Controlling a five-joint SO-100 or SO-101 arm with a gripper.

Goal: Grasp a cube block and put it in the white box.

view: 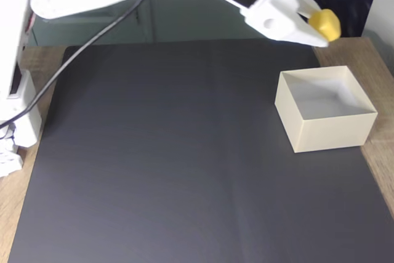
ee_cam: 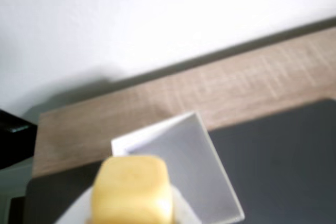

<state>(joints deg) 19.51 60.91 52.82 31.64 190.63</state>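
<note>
The white pincer (view: 320, 26) grips the small bright yellow rounded cube block (view: 325, 24), seemingly above the bench's far right corner, beyond the square cream-white thin-walled box (view: 326, 130).

Fixed view: white box (view: 325, 129) on mat (view: 154, 152) at right, cube block (view: 325, 24) in claw (view: 320, 28) above/behind it.

- The cube block (view: 325, 23) is showing bright yellow.
- The white box (view: 332, 132) is looking cream.
- The mat (view: 160, 164) is lying black on the wood-grain worktop (ee_cam: 220, 87).
</note>
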